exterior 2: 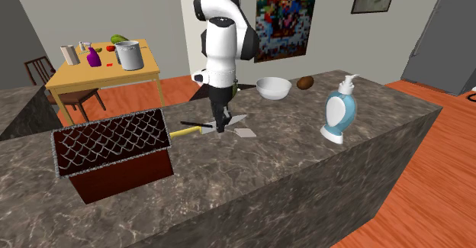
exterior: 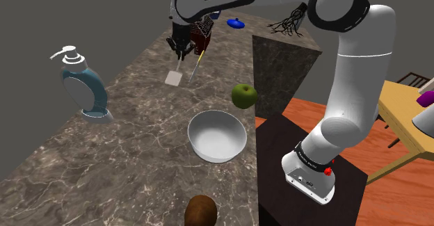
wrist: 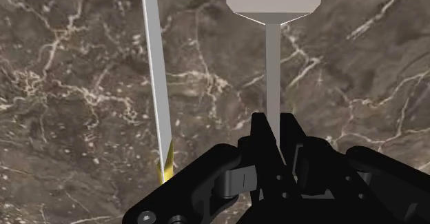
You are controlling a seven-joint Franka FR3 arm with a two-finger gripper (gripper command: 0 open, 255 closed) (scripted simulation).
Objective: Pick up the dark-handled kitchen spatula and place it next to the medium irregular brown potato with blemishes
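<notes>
Fingers (wrist: 260, 131) pinched narrow on the spatula (wrist: 273, 57) shaft (knife (wrist: 157, 71) just beside). Seems grasped, not yet lifted. Next: raise clear, carry to the potato (exterior: 201, 211), set beside it.

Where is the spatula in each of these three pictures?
Shoulder view: spatula upper middle, below the gripper.
Second exterior view: spatula at centre, under the gripper.
Wrist view: spatula running out from between the fingers.
Shared landmark: the yellow-handled knife beside it.
</notes>
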